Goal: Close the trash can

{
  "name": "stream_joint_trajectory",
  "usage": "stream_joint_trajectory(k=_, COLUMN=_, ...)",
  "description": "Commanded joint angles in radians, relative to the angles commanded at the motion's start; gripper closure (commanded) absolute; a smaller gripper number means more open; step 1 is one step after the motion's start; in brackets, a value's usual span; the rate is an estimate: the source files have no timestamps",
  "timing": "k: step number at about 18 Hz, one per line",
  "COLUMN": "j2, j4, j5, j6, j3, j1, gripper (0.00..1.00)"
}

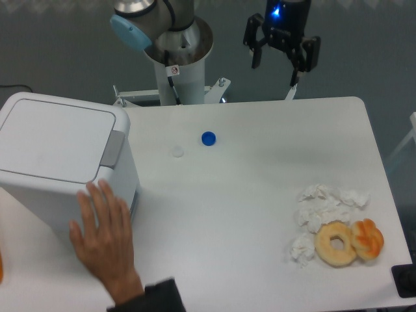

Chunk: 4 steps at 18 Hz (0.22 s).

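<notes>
Camera | trash can [62, 166] lid down | hand [275, 65] spread, far upper-right

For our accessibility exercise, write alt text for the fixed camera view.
A white trash can, lid shut, stands at the table's left with a person's hand on its front. The open pincer hangs above the far edge.

small round prohibition sticker [174, 70] on robot base column, wording unreadable
</notes>
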Motion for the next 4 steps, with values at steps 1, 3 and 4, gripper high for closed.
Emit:
stream_joint_trajectory(k=1, j2=0.000, j4=0.000, j5=-0.003, j6=0.000, j3=0.000, j1=-0.002, gripper=0.00)
stream_joint_trajectory(k=3, j2=0.002, j4=0.002, j5=-0.012, j6=0.000, j3=0.000, j1=-0.002, gripper=0.00)
stream_joint_trajectory(k=4, j2=0.002, j4=0.002, j5=-0.015, j6=0.000, j3=0.000, j1=-0.005, gripper=0.00)
